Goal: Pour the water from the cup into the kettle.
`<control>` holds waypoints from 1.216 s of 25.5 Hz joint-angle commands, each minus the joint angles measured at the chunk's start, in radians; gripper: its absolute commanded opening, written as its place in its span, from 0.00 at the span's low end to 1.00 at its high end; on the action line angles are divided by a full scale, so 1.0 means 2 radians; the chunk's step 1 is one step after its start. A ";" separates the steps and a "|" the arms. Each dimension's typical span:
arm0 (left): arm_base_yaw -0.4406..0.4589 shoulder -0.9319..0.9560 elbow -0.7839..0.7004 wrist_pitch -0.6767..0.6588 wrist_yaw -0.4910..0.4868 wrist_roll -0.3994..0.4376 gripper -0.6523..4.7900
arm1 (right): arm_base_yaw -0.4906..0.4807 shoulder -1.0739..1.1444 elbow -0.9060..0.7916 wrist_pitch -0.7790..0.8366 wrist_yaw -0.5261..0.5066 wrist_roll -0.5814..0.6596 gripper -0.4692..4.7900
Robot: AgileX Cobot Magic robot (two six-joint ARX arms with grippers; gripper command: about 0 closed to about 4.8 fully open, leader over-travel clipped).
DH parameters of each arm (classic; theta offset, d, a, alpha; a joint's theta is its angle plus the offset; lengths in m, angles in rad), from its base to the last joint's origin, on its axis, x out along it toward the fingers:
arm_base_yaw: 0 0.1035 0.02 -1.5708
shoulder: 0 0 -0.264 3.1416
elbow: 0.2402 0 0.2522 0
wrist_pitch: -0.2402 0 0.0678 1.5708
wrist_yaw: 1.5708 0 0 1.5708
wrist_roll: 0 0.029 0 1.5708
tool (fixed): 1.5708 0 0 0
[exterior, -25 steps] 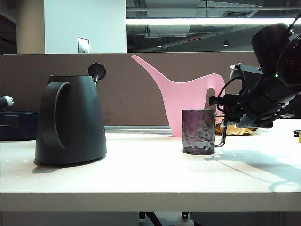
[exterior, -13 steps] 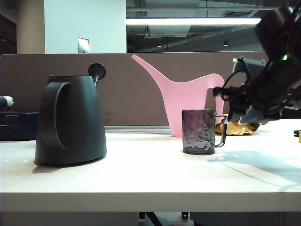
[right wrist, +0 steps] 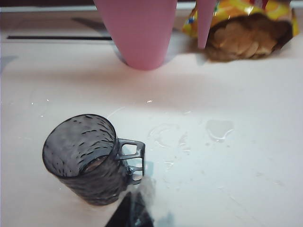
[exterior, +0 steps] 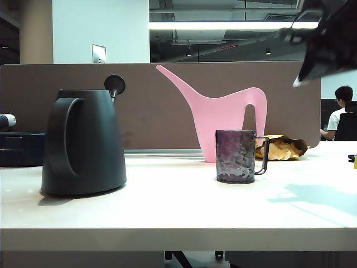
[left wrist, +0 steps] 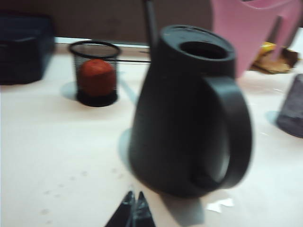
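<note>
Right tool is hovering above the dimpled purple glass cup, jaws together, empty. Cup is standing mid-bench, right of the matte black kettle. Left tool, seemingly pinched together, is waiting near the kettle. Next: draw the right arm back, leaving the cup standing.

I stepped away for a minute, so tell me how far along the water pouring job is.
The pouring looks done. The cup stands upright on the table, well apart from the kettle. Nothing is in hand: the right gripper hangs above the cup's handle, jaws shut and empty; the left gripper waits shut beside the kettle. Only drawing the arms back remains.
</note>
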 commanded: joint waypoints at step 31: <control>0.000 0.000 0.000 0.005 -0.058 0.001 0.11 | -0.066 -0.552 -0.284 -0.053 -0.003 -0.027 0.07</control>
